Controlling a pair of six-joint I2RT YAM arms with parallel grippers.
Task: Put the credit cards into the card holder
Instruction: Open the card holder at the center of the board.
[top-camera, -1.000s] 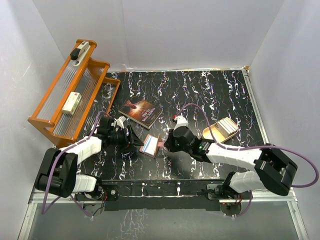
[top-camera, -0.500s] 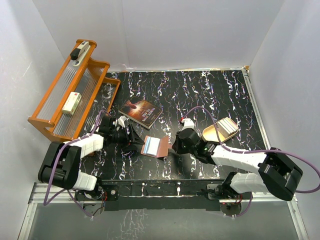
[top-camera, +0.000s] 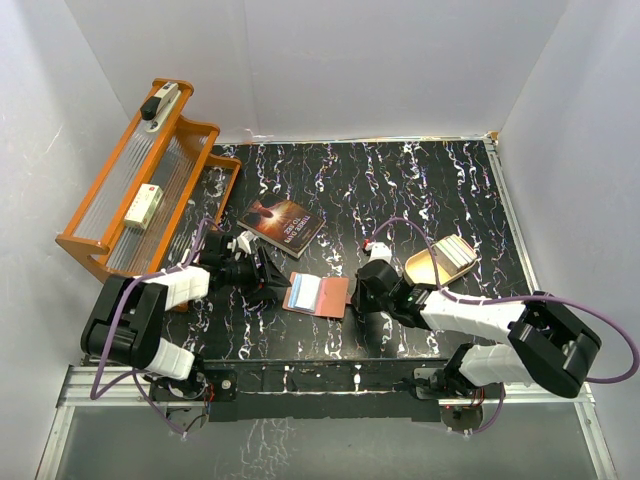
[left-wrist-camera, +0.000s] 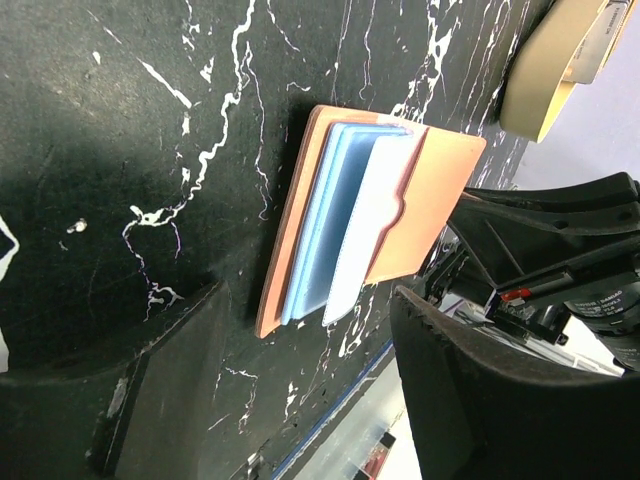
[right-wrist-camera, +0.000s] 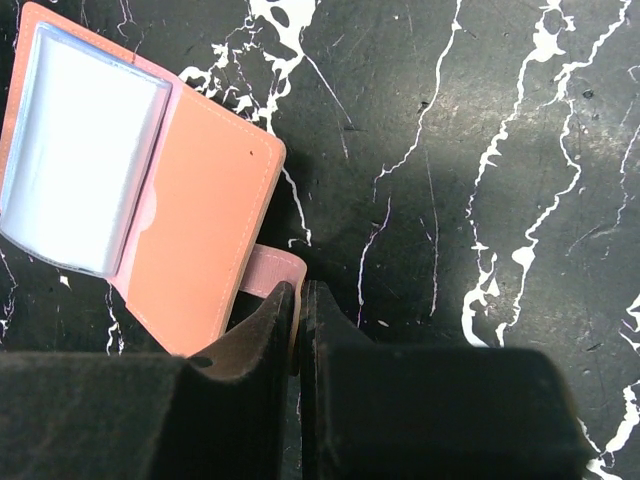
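Black, white-veined counter (top-camera: 420, 190) inside white walls. Near centre, card holder (top-camera: 318, 295) lying open and flat, reddish-brown inner face up. Tucked in its 9 o'clock half, the holder's own clear plastic card sleeves, pale blue-white. At 9 o'clock of the holder, left gripper (top-camera: 270, 284), jaws wide apart, fingers low on either side of the holder's near edge, not touching it as far as the wrist view shows. At 3 o'clock, right gripper (top-camera: 358, 294), jaws pressed together on the snap tab (right-wrist-camera: 272, 270) sticking out of the holder's edge. Toward 11 o'clock from the holder, dark paperback book (top-camera: 282, 226); toward 2 o'clock, beige tin (top-camera: 441, 262); well apart at 10 o'clock, orange rack (top-camera: 150, 190).
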